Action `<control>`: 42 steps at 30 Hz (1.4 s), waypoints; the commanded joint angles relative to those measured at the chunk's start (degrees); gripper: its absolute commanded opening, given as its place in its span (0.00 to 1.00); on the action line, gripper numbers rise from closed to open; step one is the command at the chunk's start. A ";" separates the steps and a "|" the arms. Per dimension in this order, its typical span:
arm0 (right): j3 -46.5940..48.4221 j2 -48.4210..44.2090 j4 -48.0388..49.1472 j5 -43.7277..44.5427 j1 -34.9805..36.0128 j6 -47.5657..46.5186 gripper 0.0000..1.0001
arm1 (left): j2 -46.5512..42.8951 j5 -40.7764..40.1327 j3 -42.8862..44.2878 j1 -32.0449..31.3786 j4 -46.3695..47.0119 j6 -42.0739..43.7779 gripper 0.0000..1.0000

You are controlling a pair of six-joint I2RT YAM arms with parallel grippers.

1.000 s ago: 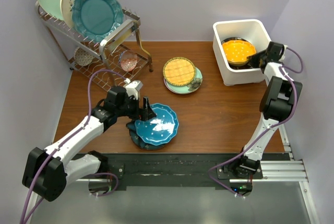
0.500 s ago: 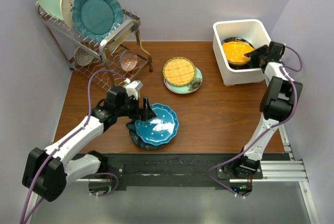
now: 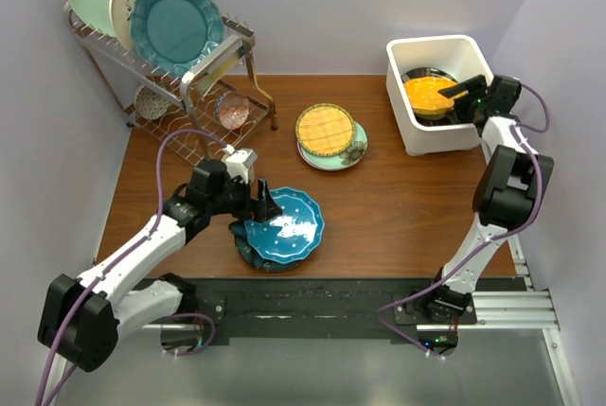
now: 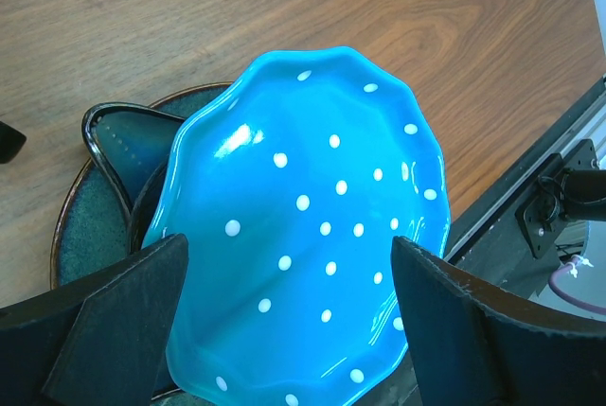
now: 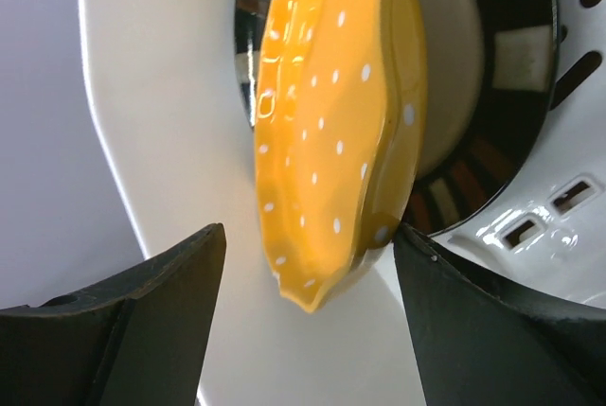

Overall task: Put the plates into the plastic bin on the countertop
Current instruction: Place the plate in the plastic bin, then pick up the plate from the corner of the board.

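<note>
Starting at the near edge of the countertop [image 3: 407, 207], we've got the left gripper [image 4: 288, 238] spread wide, a finger on either side of the blue dotted plate [image 3: 287, 226] but not clamped on it. That plate sits on top of a dark teal plate [image 4: 76, 236]. Further back, around the middle, a yellow lattice plate [image 3: 325, 128] lies on a pale green plate [image 3: 352, 152]. Over in the far right corner is the plastic bin [image 3: 431, 141], with the orange plate [image 3: 426, 96] lying tilted inside on a black-rimmed plate [image 5: 445, 75]. The right gripper [image 5: 309, 232] is parted around the orange rim, and we see a gap, so no grip. The wire rack [image 3: 161, 94] stands at the far left corner.
</note>
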 commanded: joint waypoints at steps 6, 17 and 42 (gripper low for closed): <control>-3.03 -12.59 9.83 -5.04 0.02 4.17 0.78 | -1.10 0.39 -0.22 -0.26 2.53 -0.65 0.93; -10.32 -22.70 12.91 -10.65 0.37 4.87 0.78 | -0.75 0.04 0.39 -0.26 2.36 -0.56 0.93; -31.06 -35.80 -7.13 -14.26 22.52 -17.71 0.77 | -3.57 -15.25 8.04 -0.26 -14.60 -2.67 0.90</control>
